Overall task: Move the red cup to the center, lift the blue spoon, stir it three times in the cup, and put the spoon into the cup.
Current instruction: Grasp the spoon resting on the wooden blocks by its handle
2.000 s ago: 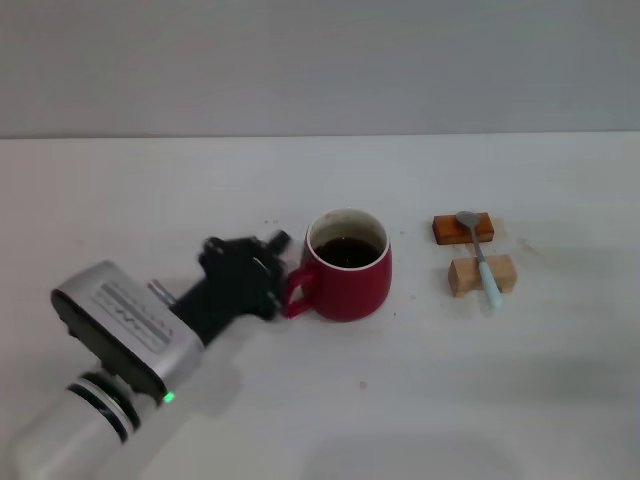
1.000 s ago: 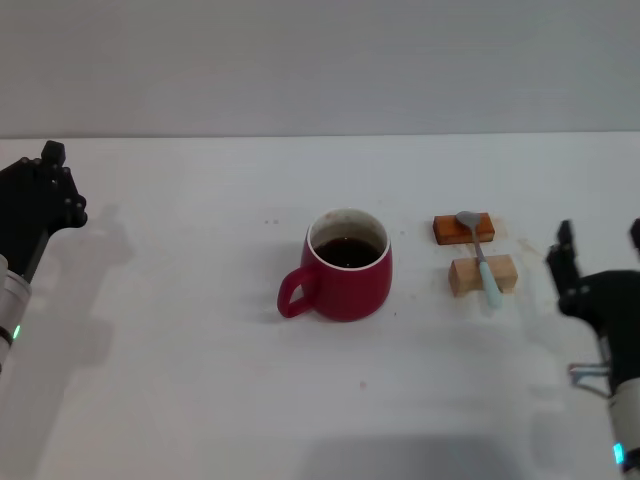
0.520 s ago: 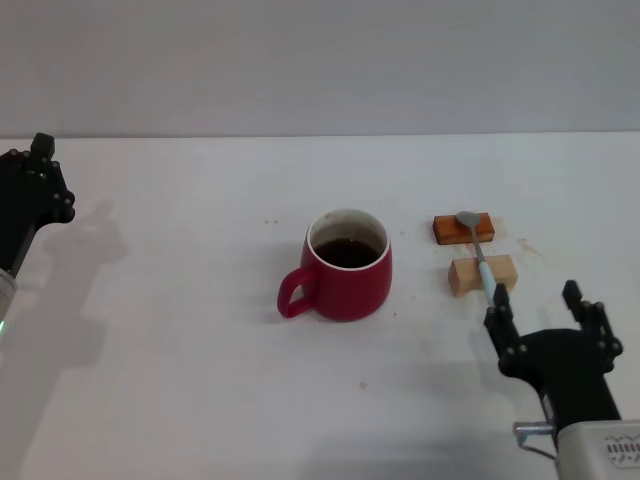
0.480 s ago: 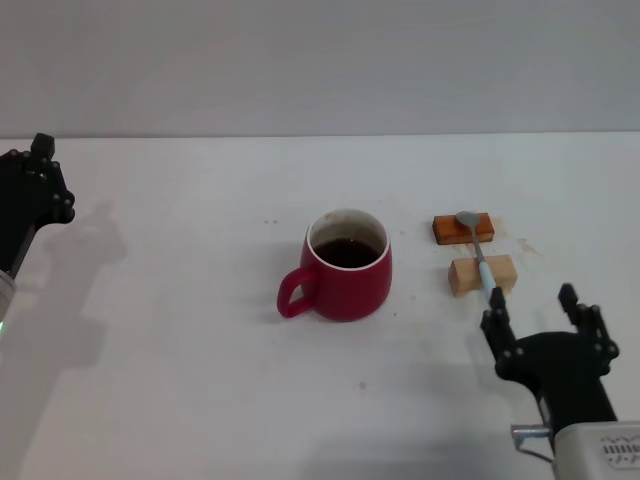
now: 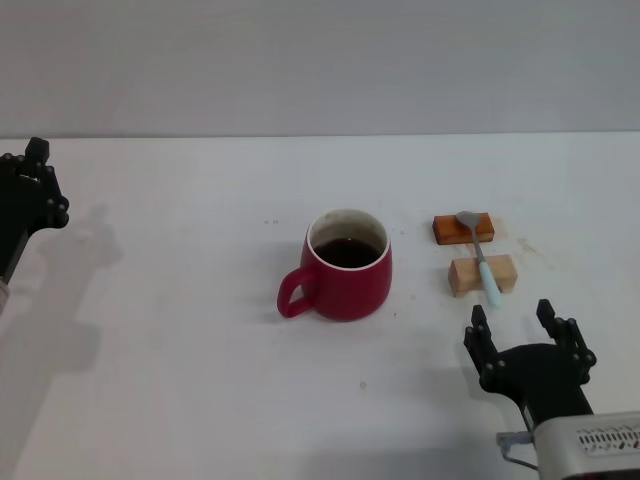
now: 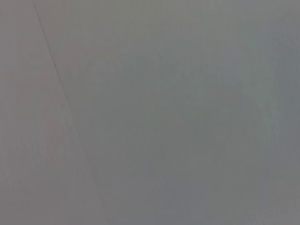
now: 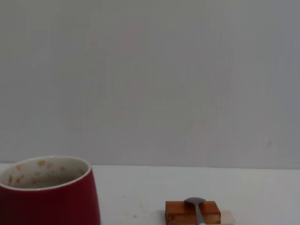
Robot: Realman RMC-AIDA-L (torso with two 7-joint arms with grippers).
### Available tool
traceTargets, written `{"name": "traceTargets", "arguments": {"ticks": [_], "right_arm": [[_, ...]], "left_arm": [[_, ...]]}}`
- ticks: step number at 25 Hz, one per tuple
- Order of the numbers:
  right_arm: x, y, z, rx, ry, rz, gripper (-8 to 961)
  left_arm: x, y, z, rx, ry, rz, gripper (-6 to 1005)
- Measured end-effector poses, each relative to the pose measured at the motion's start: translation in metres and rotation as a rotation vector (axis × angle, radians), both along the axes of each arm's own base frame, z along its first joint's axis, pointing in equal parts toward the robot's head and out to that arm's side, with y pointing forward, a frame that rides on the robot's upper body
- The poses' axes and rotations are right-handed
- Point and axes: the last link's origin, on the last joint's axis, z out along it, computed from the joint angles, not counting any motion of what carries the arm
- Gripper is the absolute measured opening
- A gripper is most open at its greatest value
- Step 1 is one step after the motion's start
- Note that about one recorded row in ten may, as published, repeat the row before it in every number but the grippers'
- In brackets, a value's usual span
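Red cup point(image 5: 346, 266) centred | blue spoon point(image 5: 482, 257) laid across two wooden blocks point(image 5: 480, 273) beside cup, handle pointed at right gripper point(image 5: 529, 345) | fingers spread, empty | left gripper point(image 5: 25, 200) parked far off, state undetermined

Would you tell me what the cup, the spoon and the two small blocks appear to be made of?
Red cup: probably glazed ceramic, smooth with a pale inner rim. Blue spoon: grey, metal-looking bowl, pale blue handle, possibly plastic. Two blocks: apparently wood, one reddish, one pale.
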Motion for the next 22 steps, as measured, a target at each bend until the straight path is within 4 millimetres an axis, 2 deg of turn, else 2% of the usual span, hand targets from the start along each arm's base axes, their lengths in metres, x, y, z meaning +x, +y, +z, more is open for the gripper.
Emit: {"name": "traceTargets", "arguments": {"ticks": [22], "right_arm": [[0.008, 0.04, -0.005, -0.088, -0.029, -0.021, 718]], "left_arm": [[0.001, 0.002, 0.001, -0.003, -0.026, -0.003, 1]]}}
